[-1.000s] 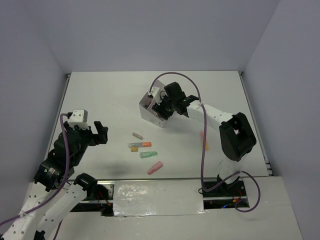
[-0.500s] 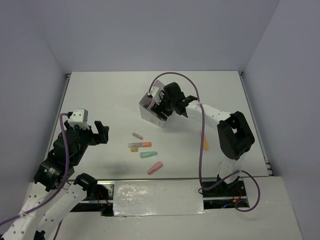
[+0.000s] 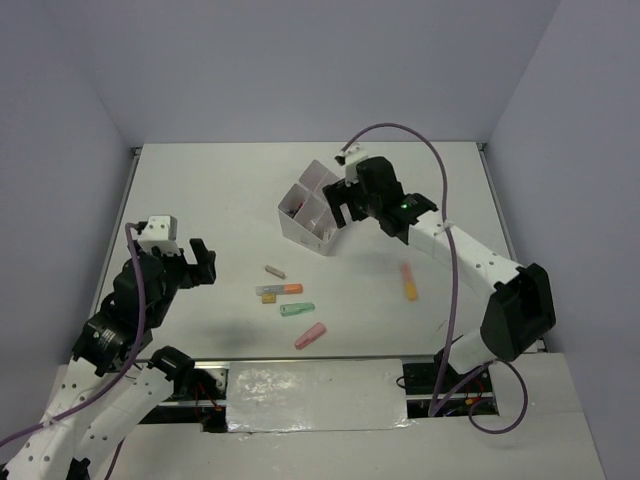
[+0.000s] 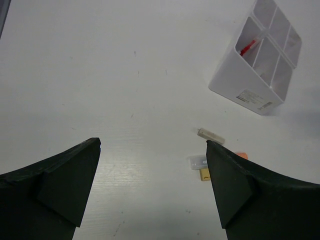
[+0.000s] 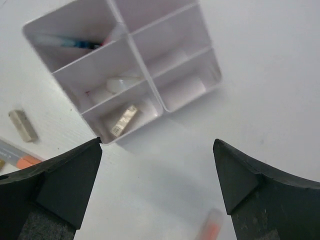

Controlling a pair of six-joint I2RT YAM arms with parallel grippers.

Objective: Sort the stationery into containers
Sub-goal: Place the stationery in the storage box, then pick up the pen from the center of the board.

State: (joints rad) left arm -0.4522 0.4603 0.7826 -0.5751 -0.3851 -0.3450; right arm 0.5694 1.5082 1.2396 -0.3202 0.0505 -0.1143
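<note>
While the right jaws hang spread wide and empty well above the right side of the white divided box [image 3: 300, 232], the left jaws, equally wide and holding nothing, hover well off to the left over the bare surface [image 3: 200, 180]. Six compartments show in the right wrist view: one holds a blue pen [image 5: 67, 41], and the left wrist view shows a red pen [image 4: 247, 47] in that same part of the box. A small tan eraser [image 5: 124, 120] lies in the compartment closest to the right jaws. The pale piece in the one between these two cannot be made out. Several things lie loose on the surface in front of the box, between the two arms. A beige eraser [image 3: 275, 271] is nearest the box, then an orange marker [image 3: 290, 288] with a tiny yellow piece [image 3: 268, 298] just beside it, then a green marker [image 3: 297, 309] and a pink marker [image 3: 310, 336]. A second orange marker [image 3: 408, 281] lies well apart to the right.
</note>
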